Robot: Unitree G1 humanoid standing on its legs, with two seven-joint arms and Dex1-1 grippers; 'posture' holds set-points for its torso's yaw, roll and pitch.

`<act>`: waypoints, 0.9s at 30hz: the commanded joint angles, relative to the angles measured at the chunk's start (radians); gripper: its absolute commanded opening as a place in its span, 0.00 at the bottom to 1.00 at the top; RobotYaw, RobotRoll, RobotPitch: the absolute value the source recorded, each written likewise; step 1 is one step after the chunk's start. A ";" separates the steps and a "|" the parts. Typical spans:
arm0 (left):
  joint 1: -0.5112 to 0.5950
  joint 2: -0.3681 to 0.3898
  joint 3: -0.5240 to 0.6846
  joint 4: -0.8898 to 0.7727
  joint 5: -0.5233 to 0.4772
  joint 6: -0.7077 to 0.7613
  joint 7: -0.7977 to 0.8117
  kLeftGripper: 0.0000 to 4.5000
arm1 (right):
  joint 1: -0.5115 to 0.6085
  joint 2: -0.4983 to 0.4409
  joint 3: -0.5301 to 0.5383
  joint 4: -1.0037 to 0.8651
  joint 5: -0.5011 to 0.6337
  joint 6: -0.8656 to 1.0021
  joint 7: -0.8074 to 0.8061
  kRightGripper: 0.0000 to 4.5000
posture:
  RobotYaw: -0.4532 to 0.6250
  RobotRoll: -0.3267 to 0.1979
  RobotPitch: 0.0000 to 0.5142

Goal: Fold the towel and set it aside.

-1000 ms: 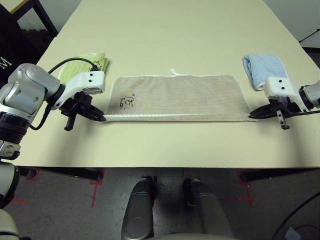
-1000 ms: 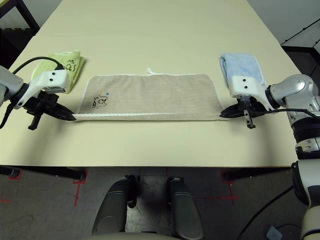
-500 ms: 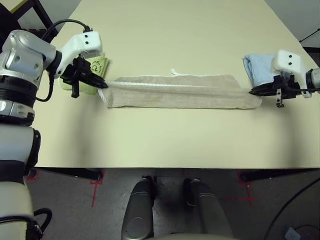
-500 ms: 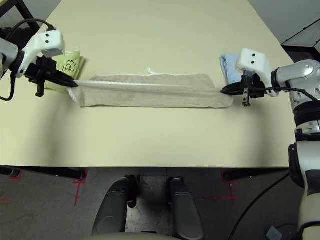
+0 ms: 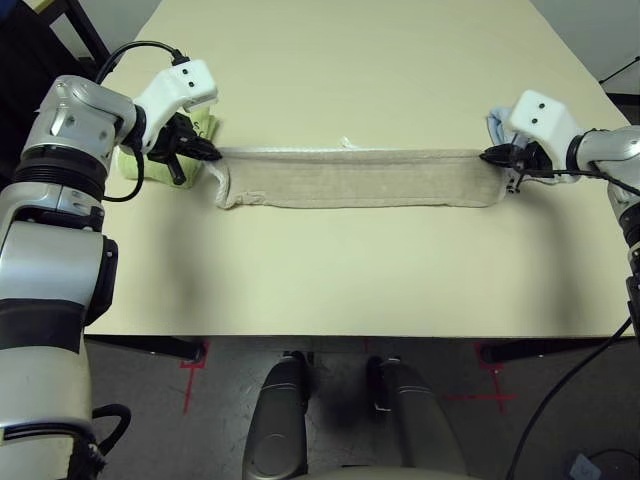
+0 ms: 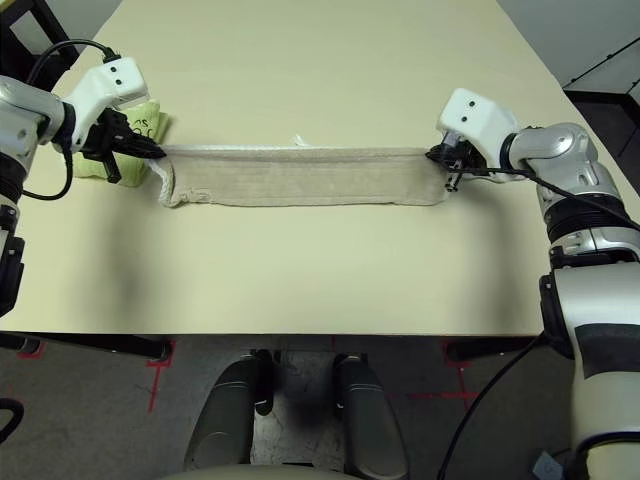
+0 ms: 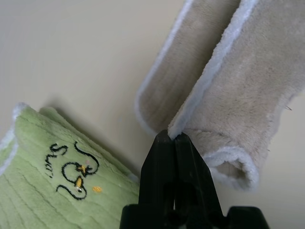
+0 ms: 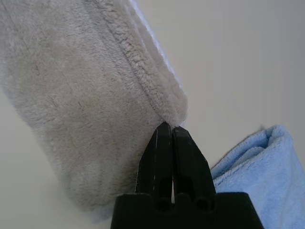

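Centrally, two claws frame the scene, one at each end of a single beige towel [image 5: 360, 180]. Left claw [image 7: 171, 136]: fingers pressed together, clamped on the white-stitched edge at the towel's left end; the wrist view shows that edge rising to the fingertips, with a rolled fold of cloth just beside them. Right claw [image 8: 167, 126]: fingers likewise together, pinching the folded corner at the towel's right end, where two layers of terry meet.

Between the claws the towel lies as a long narrow band on the tabletop [image 5: 350, 270], doubled lengthwise; its left end sags into a small loose curl below the left claw. Its embroidered mark cannot be made out in any view, and a small white loop pokes out at the band's far edge.

Just beside the left claw, on the side away from the beige towel, sits one yellow-green folded towel [image 7: 52, 176]; the head views show it partly covered, mostly by the claw's black fingers, and the wrist view cuts it off at the frame edge, though a dark stitched mark with yellow dots is legible. Just behind the right claw sits one light blue folded towel [image 8: 259, 162], mostly hidden by the housing in the head views and cropped in the wrist view.

Count: two claws, three towels, one tabletop.
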 commanded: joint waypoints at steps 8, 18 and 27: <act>0.002 -0.008 0.022 0.063 0.058 0.007 0.041 0.00 | 0.007 0.042 0.004 0.070 -0.060 0.017 -0.192 0.00 | 0.51 0.62 0.39; 0.020 -0.025 0.037 0.072 0.063 -0.009 0.070 0.00 | -0.002 0.058 0.004 0.071 -0.068 0.007 -0.211 0.00 | 0.51 0.62 0.39; 0.020 -0.016 0.100 0.065 0.046 -0.047 0.125 0.72 | -0.018 0.026 -0.017 0.051 -0.071 -0.033 -0.232 0.56 | 0.50 0.62 0.38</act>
